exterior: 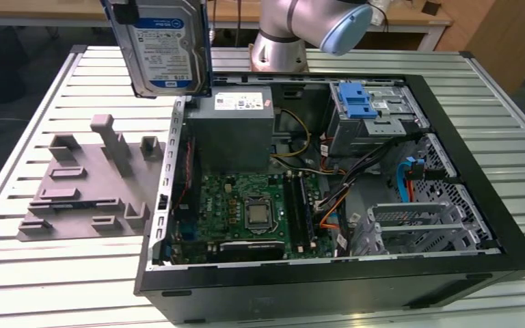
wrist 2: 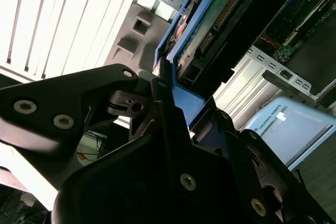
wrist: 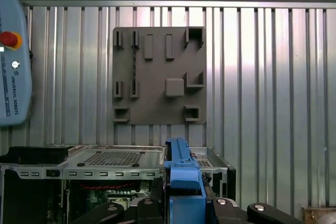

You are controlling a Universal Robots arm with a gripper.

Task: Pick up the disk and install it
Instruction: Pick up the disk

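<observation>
Careful: your gripper [wrist: 184, 192] is clamped on the disk [exterior: 164, 48] by one edge, so a slip cd drop it onto the PC case [exterior: 335, 287].

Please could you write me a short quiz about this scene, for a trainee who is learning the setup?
1. True or false: the silver-grey rectangular hard disk in its blue plastic carrier lies flat on the grey plastic fixture plate.
2. What does the hand grip? A: the disk. B: a cable. C: nothing.
3. Fill in: the blue plastic bracket sits atop the metal drive cage inside the open black computer ____.
Key: 1 false, it is held up in the air; 2 A; 3 case.
</observation>
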